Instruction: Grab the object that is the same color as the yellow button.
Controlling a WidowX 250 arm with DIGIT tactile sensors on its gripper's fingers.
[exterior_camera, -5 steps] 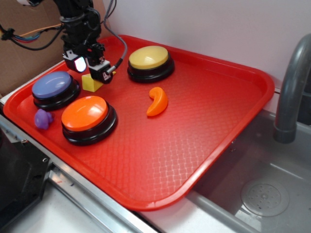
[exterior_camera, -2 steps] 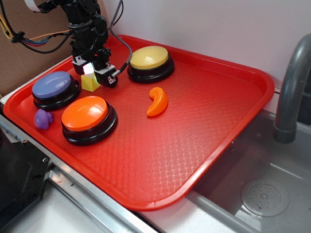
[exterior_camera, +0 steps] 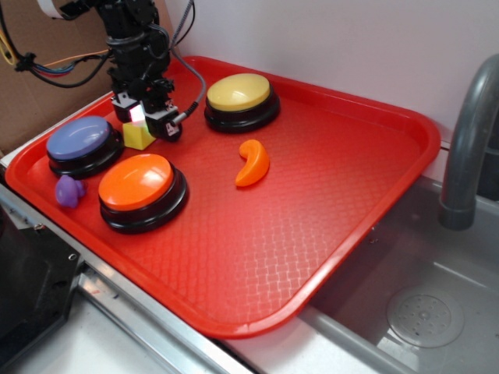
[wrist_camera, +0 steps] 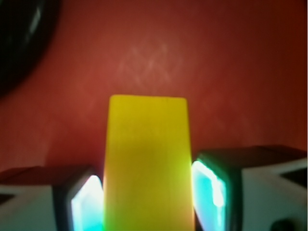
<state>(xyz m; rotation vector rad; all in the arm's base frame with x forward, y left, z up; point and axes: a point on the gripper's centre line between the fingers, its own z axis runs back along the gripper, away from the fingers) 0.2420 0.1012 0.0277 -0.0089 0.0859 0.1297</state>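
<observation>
both end effector (wrist_camera: pixel 148 192) pads now pinching yellow wedge (wrist_camera: pixel 147 163), lower than 1s ago.

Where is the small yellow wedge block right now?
Exterior view: the yellow wedge block sits at the red tray's back left, between the gripper's fingers, beside the purple-topped button.

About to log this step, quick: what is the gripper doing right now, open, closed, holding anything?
Gripper: a finger on each side of the yellow block, right against it; a firm clamp cannot be told.
</observation>
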